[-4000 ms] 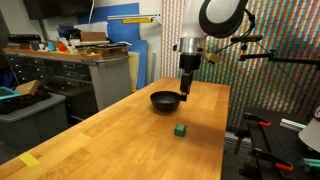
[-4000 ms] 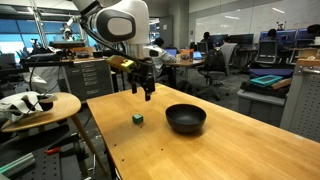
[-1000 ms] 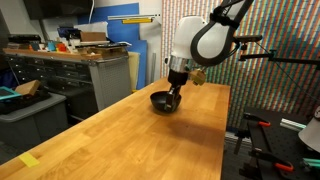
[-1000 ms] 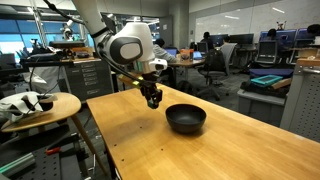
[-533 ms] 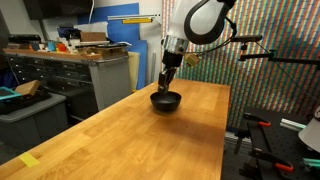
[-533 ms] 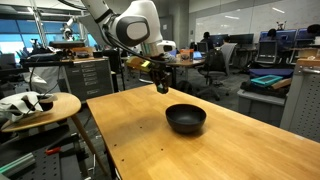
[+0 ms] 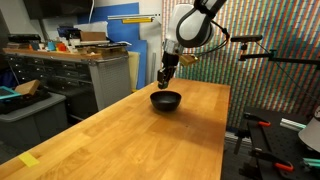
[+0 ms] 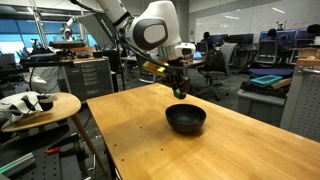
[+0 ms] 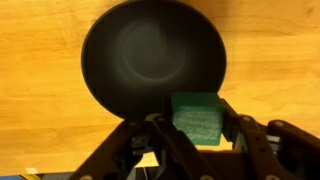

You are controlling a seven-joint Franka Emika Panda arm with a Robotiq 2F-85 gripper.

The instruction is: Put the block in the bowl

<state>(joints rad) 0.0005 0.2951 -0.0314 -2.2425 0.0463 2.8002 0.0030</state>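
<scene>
— While the arm hangs over the light wooden table [image 7: 110, 135], where is the small green cube [image 9: 197, 116]?
— Off the table, pinched from both sides in the jaws of the black Robotiq gripper [image 9: 196, 128].
— And the round, glossy black bowl [image 9: 145, 55]?
— On the tabletop, empty. In the wrist view the cube overlaps its near rim, and in both exterior views the gripper hovers above it without touching.

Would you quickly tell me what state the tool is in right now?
Tool: closed on the green block, held over the black bowl.
</scene>
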